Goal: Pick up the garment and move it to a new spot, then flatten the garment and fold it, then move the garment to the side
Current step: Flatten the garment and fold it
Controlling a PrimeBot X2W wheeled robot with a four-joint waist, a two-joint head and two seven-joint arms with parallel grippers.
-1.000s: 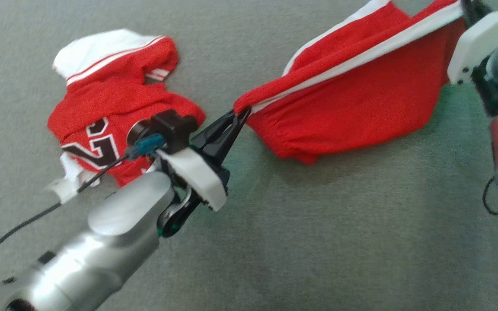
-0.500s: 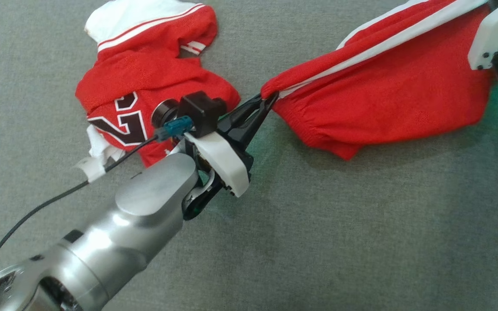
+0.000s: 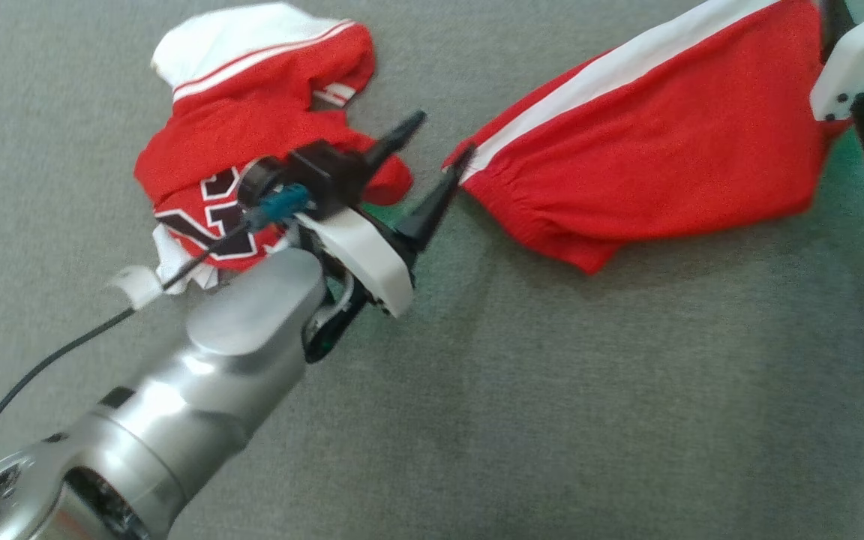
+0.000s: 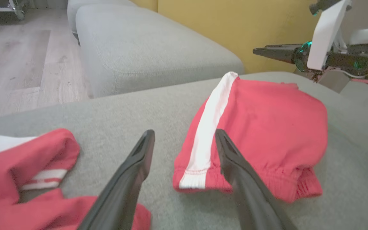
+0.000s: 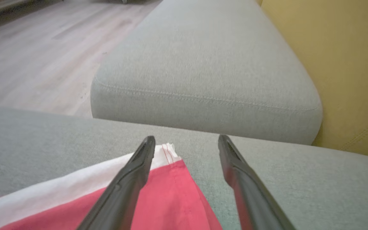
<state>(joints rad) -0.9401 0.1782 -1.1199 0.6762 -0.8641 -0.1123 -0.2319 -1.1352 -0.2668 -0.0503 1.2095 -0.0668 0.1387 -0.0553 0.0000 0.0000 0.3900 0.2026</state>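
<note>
Left tool (image 3: 445, 135) and right tool (image 5: 187, 138) have released the shorts (image 3: 649, 150); placement appears complete, and flattening likely needs fresh grasps.

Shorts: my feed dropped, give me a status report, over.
Left gripper open, right gripper open, nothing gripped. Shorts lie spread on the grey cushion, not yet folded. Crumpled jersey beside left gripper, apart from shorts.
</note>
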